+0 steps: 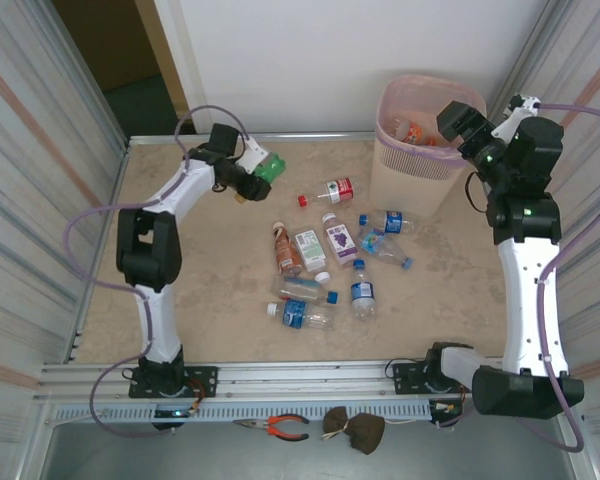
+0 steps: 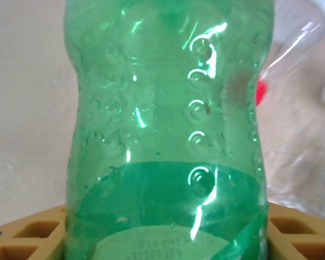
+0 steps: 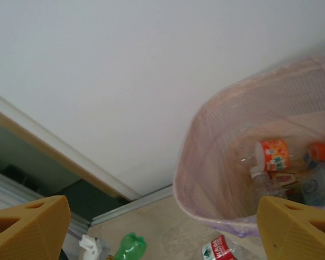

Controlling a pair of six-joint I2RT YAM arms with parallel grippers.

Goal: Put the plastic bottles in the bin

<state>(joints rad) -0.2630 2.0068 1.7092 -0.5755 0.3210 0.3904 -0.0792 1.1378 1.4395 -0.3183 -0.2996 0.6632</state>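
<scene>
- Left claw point(image 1: 252, 172), at the table's point(image 1: 220, 330) 10 o'clock corner, is clamped on the green bottle point(image 1: 271, 165).
- In the wrist view the left claw point(image 2: 162, 241) has a jaw on each side of the green bottle point(image 2: 162, 135), at its label end. The long axis runs across the claw's reach. It is clear of the table.
- The bin lies at about 3 o'clock from the left claw, well apart across the table. By my read the coming move turns on that carry.
- Green label: a printed code shows mirrored through the plastic, not legible.
- Centre: loose bottles point(image 1: 325, 260), nine or so, lie flat with mixed axes. The red-label bottle point(image 1: 335, 190) is at the 12 o'clock edge of the group. Others carry purple grape-picture, white and blue labels; no words readable.
- Bin point(image 1: 425, 150) stands at the 2 o'clock corner with a pink liner. In the right wrist view the bin point(image 3: 187, 184) holds several bottles, one with an orange label point(image 3: 273, 154); lettering too small.
- Right claw point(image 1: 458, 118) hangs above the bin rim, jaws wide, nothing held (right claw point(image 3: 162, 227)). The loose bottles lie at 7–8 o'clock from it. The right arm looks nearer for those on that side.
</scene>
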